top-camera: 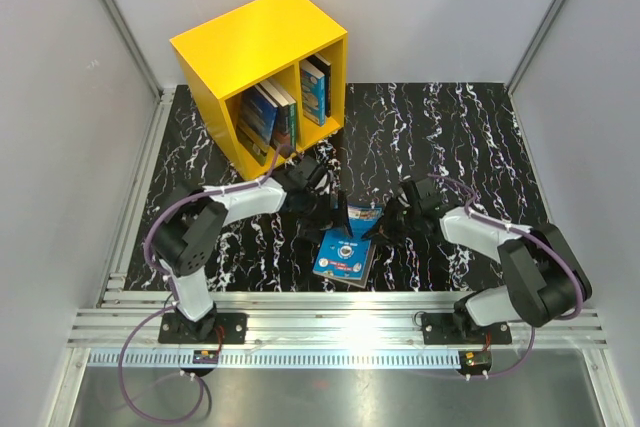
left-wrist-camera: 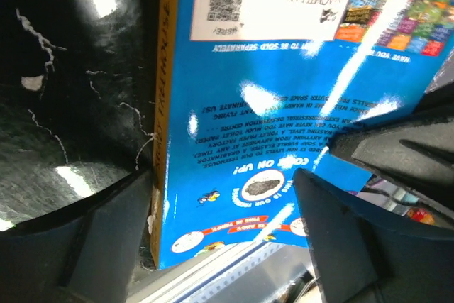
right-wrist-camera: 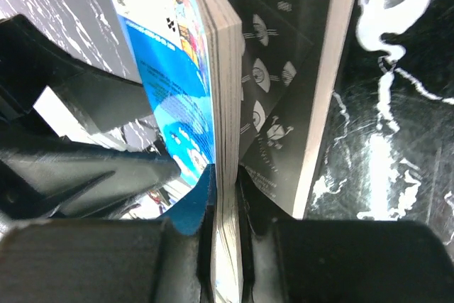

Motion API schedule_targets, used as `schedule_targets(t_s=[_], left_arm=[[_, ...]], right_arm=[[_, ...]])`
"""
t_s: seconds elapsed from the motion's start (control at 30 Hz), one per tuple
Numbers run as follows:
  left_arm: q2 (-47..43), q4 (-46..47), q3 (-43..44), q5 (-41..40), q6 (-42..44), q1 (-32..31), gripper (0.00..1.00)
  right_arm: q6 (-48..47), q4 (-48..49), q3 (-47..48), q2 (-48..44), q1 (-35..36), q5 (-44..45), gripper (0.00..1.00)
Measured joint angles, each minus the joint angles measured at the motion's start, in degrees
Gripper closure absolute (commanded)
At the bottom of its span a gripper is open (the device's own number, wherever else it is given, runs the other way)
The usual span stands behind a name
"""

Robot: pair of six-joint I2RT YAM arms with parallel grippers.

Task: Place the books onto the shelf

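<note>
From above, the blue book (top-camera: 345, 255) lies between both arms, well short of the shelf (top-camera: 215, 57). The left wrist shows the left gripper (left-wrist-camera: 223, 204) spread wide astride the cover, supporting nothing. The right wrist shows the right gripper (right-wrist-camera: 225, 204) clenched on the page edge alone. The cover bows away, so the book may well slip out.

A robotics lab test cell: plain grey panel walls (top-camera: 60, 97) in aluminium framing (top-camera: 120, 7) enclose a black marbled counter (top-camera: 450, 137); the cabled left arm (top-camera: 200, 232) and right arm (top-camera: 510, 247) are bolted to slotted aluminium rails (top-camera: 330, 327).
</note>
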Motion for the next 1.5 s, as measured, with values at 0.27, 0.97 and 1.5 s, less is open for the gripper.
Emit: schedule_targets(t_s=[0.27,0.97,1.5], left_arm=[[-5.99,19.15,-13.14,9.07,-2.71,10.97,0.01],[15.8,96.96,-21.94,23.3,-49.03,12.68,0.01],[13.46,94.88,-26.99,25.9,-48.98,12.0,0.28]], right_arm=[[-3.43,-12.59,11.87,-3.61,0.26,0.66,1.0],[-4.94,-22.67,19.1,-6.14,0.26,0.33,1.0],[-7.34,-13.99,14.6,8.74,0.22,-0.5,0.59]])
